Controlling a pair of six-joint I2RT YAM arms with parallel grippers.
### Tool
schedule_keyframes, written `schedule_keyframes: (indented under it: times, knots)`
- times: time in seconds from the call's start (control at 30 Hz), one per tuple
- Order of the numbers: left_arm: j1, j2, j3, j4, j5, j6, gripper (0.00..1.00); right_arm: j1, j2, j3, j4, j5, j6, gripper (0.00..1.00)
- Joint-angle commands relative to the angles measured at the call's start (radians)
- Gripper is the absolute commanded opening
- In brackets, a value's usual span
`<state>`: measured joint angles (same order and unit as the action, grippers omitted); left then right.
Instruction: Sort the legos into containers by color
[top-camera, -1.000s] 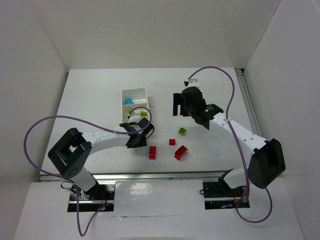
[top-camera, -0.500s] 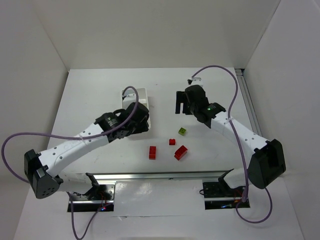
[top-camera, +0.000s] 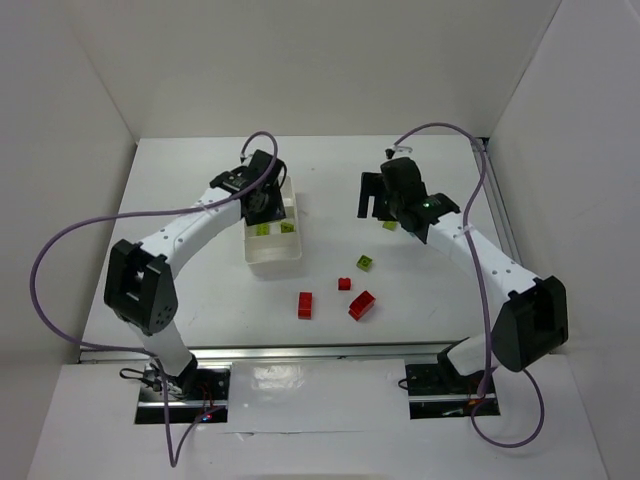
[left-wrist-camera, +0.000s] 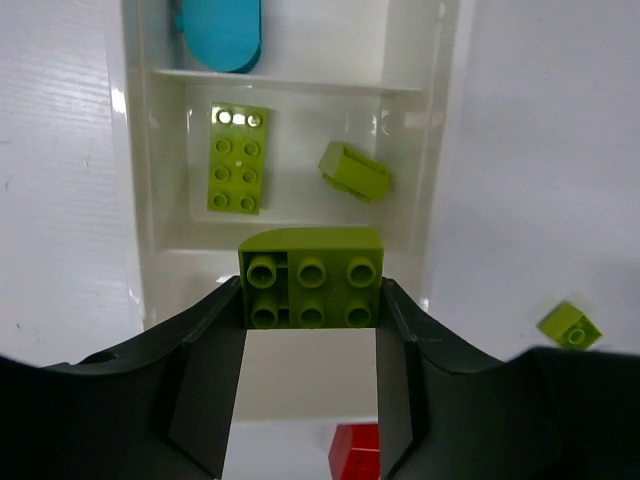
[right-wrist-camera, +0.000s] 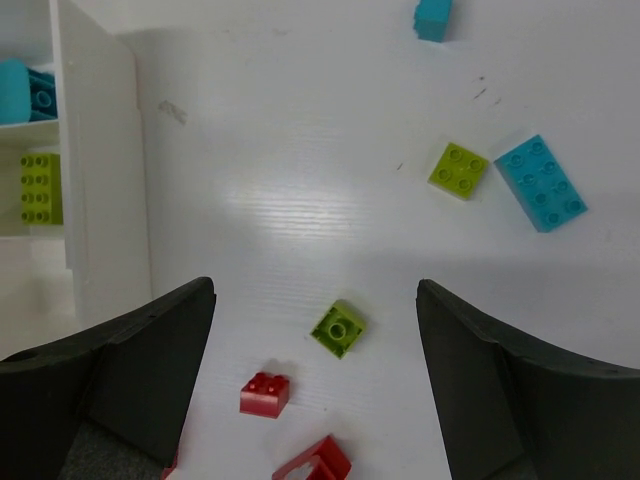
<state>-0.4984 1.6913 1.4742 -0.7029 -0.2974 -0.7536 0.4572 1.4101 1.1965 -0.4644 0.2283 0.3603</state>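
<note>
one yellow-green lego (left-wrist-camera: 312, 265) is clamped in the left gripper (left-wrist-camera: 312, 300) over the tray (left-wrist-camera: 140, 250). right gripper (right-wrist-camera: 315, 292) is spread wide above the table (right-wrist-camera: 300, 150).

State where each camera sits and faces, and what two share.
Top external: above and behind, looking down on the white table; left arm and right arm show.
Left wrist: looks down into the white plastic tray; left end effector grips a rounded yellow-green plastic brick.
Right wrist: looks down at the table; open right end effector shows.
Shared: both wrist views show the tray's flat yellow-green plastic brick.
</note>
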Motion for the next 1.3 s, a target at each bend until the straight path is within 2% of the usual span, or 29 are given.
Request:
schedule_keyframes:
  times: [0.0, 0.23, 0.33, 0.37, 0.4, 0.47, 0.5, 0.63, 1.0, 1.1, 1.23, 1.27]
  knots:
    - [0.044, 0.062, 0.061, 0.059, 0.113, 0.080, 0.18, 0.020, 0.013, 0.026, -0.028, -0.098, 0.028, 0.88]
    - [0.075, 0.188, 0.092, 0.068, 0.162, 0.112, 0.19, 0.213, 0.044, -0.054, -0.017, -0.152, 0.138, 0.88]
    - [0.084, 0.215, 0.092, 0.079, 0.153, 0.112, 0.26, 0.306, 0.068, -0.077, 0.007, -0.152, 0.195, 0.90]
    - [0.084, 0.215, 0.092, 0.079, 0.153, 0.112, 0.33, 0.328, 0.069, -0.077, 0.007, -0.143, 0.207, 0.90]
    - [0.084, 0.229, 0.092, 0.079, 0.153, 0.112, 0.49, 0.343, 0.093, -0.077, 0.016, -0.142, 0.229, 0.90]
    - [0.084, 0.229, 0.092, 0.079, 0.162, 0.122, 0.61, 0.386, 0.107, -0.095, 0.026, -0.123, 0.250, 0.91]
    - [0.084, 0.229, 0.092, 0.079, 0.162, 0.122, 0.74, 0.397, 0.116, -0.095, 0.039, -0.122, 0.250, 0.91]
    - [0.084, 0.194, 0.081, 0.088, 0.162, 0.141, 0.99, 0.469, 0.162, -0.115, 0.059, -0.103, 0.272, 0.92]
    - [0.113, -0.014, 0.112, 0.025, 0.152, 0.154, 0.99, 0.544, 0.283, -0.115, 0.050, -0.104, 0.290, 0.93]
    - [0.143, -0.068, 0.100, 0.025, 0.162, 0.145, 0.99, 0.554, 0.325, -0.089, 0.012, -0.104, 0.299, 0.89]
    - [0.178, -0.105, 0.100, 0.013, 0.162, 0.145, 0.99, 0.572, 0.354, -0.065, 0.003, -0.104, 0.299, 0.76]
    - [0.187, -0.116, 0.100, 0.013, 0.162, 0.145, 0.99, 0.572, 0.365, -0.054, 0.003, -0.104, 0.299, 0.61]
